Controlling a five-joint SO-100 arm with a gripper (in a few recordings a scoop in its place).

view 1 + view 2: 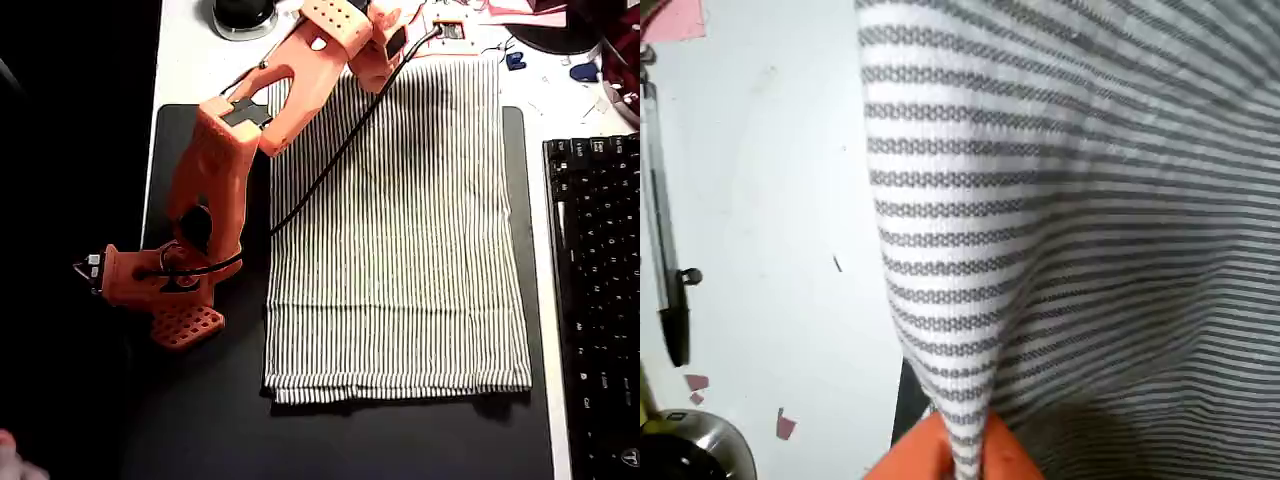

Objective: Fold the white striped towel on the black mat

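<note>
From above I see the white striped towel [400, 240] spread nearly flat over the black mat [200, 420], its far edge running past the mat onto the white surface [185, 60]. The orange arm [215, 190] stretches from its base at the mat's left side up toward the towel's far left corner, and a black cable [330, 165] trails from it diagonally across the cloth. To the right in that view a black keyboard [595, 300] sits just beside the mat. A round dark object [243, 15] and small scattered bits crowd the top of the surface near the arm's wrist.

In the wrist view, the end effector [962, 455] is pinching a fold of the towel [1060, 230]: the orange fingertips [915, 455] press together on a narrow ridge of cloth that rises away from them. The fabric is a thin weave with fine grey-and-white stripes, bunched into soft creases near the grip. Left of it lies the smooth white surface [770, 200] with a black pen [668, 300], a shiny round metal rim [700, 440] at the lower edge, and small pink paper scraps [786, 425]. A sliver of the matte mat [908, 400] shows just beside the pinched fold.
</note>
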